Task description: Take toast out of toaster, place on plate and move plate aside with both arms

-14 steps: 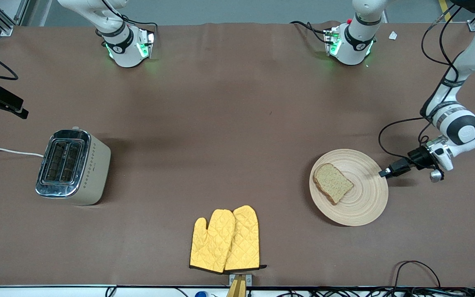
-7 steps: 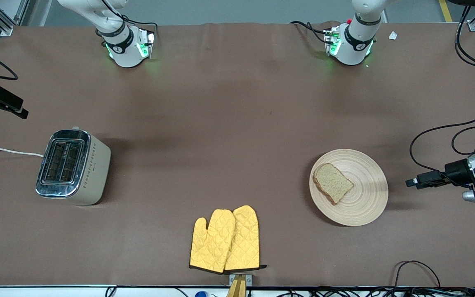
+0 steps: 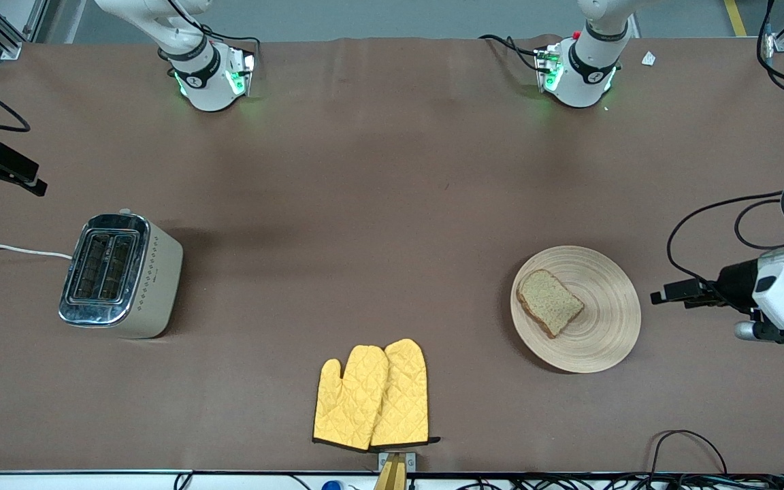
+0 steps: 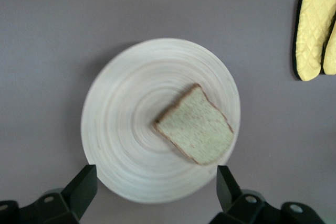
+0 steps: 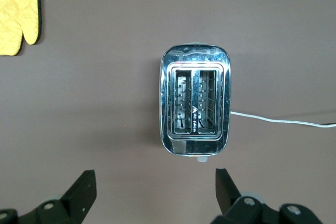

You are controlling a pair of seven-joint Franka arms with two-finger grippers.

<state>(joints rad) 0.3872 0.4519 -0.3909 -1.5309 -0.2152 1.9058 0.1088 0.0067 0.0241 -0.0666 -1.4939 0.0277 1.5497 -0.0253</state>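
The pale wooden plate (image 3: 603, 340) lies toward the left arm's end of the table with the toast (image 3: 548, 302) flat on it, off-centre. My left gripper (image 3: 661, 296) hangs well above the table near the plate's rim, open and empty. In the left wrist view the plate (image 4: 121, 129) and toast (image 4: 195, 127) lie just ahead of the left gripper (image 4: 156, 182), which stands wide open. My right gripper (image 5: 155, 182) shows at the left edge of the front view. It waits high over the table beside the toaster, open with nothing between its fingers.
A silver two-slot toaster (image 3: 120, 275) (image 5: 194, 106) stands toward the right arm's end, its white cord (image 3: 11, 250) running off the table. A pair of yellow oven mitts (image 3: 371, 395) lies near the front edge. My black right gripper juts in beyond the toaster.
My left gripper drew back from the plate's rim toward the left arm's end of the table, then eased a little closer again. Plate, toast and right arm stayed put.
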